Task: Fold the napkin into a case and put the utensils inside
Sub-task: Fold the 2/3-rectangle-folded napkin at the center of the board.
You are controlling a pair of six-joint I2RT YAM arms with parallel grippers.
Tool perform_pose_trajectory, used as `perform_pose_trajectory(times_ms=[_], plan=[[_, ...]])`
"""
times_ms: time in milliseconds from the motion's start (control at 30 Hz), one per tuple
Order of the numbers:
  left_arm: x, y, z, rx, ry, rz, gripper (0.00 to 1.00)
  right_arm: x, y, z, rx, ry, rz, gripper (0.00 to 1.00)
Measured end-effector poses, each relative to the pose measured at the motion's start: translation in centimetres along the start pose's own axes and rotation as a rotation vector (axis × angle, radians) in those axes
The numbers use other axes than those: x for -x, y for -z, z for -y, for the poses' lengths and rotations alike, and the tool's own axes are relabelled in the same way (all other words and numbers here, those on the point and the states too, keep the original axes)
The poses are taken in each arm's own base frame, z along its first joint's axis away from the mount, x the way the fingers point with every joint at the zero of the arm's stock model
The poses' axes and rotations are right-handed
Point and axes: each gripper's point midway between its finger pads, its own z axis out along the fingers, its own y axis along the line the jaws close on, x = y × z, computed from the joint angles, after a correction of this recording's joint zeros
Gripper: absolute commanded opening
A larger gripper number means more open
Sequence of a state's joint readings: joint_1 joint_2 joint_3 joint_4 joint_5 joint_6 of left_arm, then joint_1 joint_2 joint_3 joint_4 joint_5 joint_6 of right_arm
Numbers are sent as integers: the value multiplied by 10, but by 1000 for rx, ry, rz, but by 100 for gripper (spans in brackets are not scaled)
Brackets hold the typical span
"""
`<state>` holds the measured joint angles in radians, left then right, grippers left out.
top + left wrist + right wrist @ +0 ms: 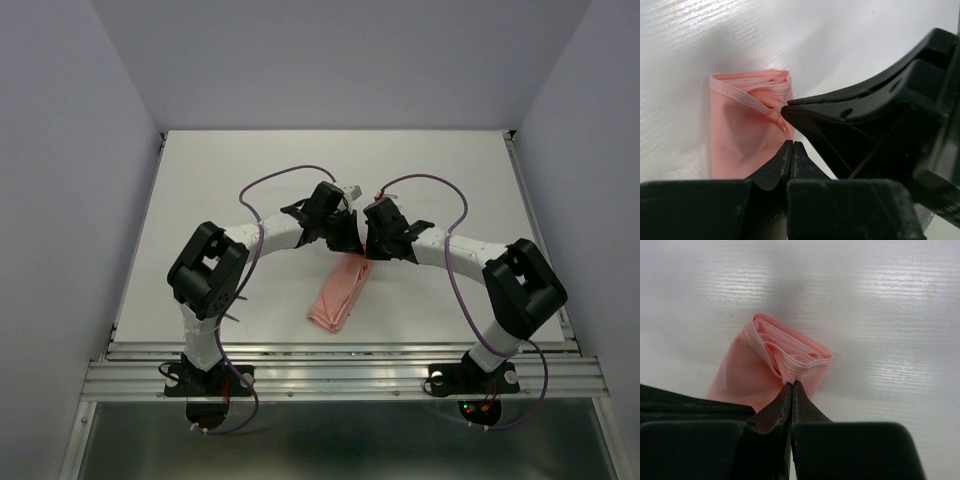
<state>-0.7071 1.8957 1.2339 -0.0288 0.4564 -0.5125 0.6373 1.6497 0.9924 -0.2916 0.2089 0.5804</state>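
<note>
The salmon-pink napkin (338, 295) lies folded as a narrow layered case, slanting from the table's middle toward the near edge. Both grippers meet over its far, open end. My right gripper (792, 384) is shut, pinching the hemmed upper layer of the napkin (747, 370) at its mouth. In the left wrist view, the right fingers (840, 110) pull that layer up and the stacked folds show. My left gripper (792, 143) is shut too. Its tips sit at the side edge of the napkin (740, 135), where the cloth runs into them. The utensils are partly in view beside the left arm.
The white table (240, 160) is walled in by pale panels on three sides. A metal rail (340, 375) runs along the near edge at the arm bases. Purple cables (270, 180) loop above both arms.
</note>
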Motion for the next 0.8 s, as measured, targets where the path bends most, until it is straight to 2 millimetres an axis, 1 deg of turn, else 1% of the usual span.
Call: perform_pose_trajectory(times_ms=[67,133,267,600,800], plan=[[4,7,4,-2,-12,16,0,0,0,0,0,0,0,1],[4,8,5,-1,-18,18,0,0,0,0,0,0,0,1],[-5,8,-2,17,-5,-9,0,0,0,0,1,0,0,1],[-21,-2,-13,31,13,-72,0,-1,0,-1,6,0,-4,1],[-32,-13,-20,23,29,-114,0,-1,0,-1,6,0,-5,1]])
